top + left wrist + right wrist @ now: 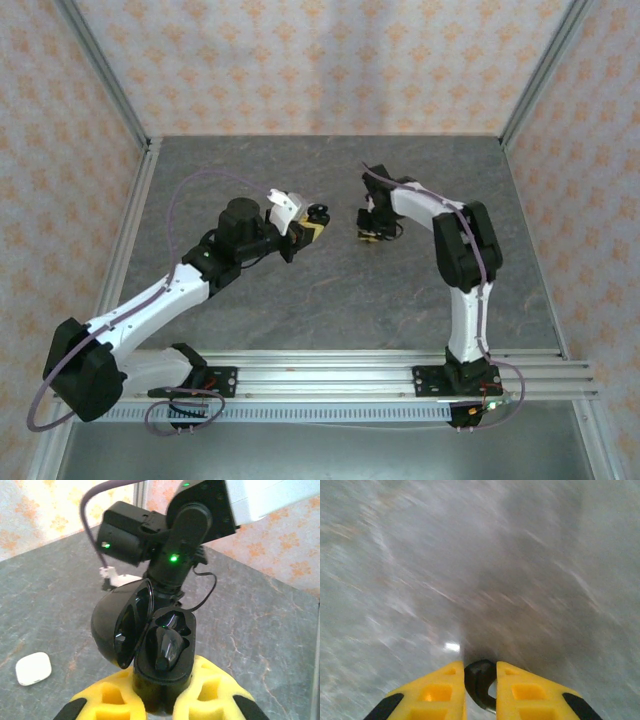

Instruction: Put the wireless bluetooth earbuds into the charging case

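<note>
Left gripper (160,682) is clamped on the base of the black charging case (186,630), yellow fingers (107,695) tight on both sides. The case is lifted clear of the table (300,290) and sits roughly upright. Its lid (112,625) is swung open to the left in the left wrist view. One black earbud (164,647) sits in a well inside the case.

Right gripper (480,672) has its fingers nearly together, pinching a small black curved piece (478,682), which looks like another earbud. The right wrist view is motion-blurred, so I can't tell how well it's seated in the grip. There's only smeared grey table under it.

In the top view the left gripper (306,228) holds the case at mid-table. The right gripper (372,232) points down just to its right, near it but not touching.

A small white case (33,668) lies shut on the table, well to the left of the held case in the left wrist view. The small white shape further back is part of the right arm.
</note>
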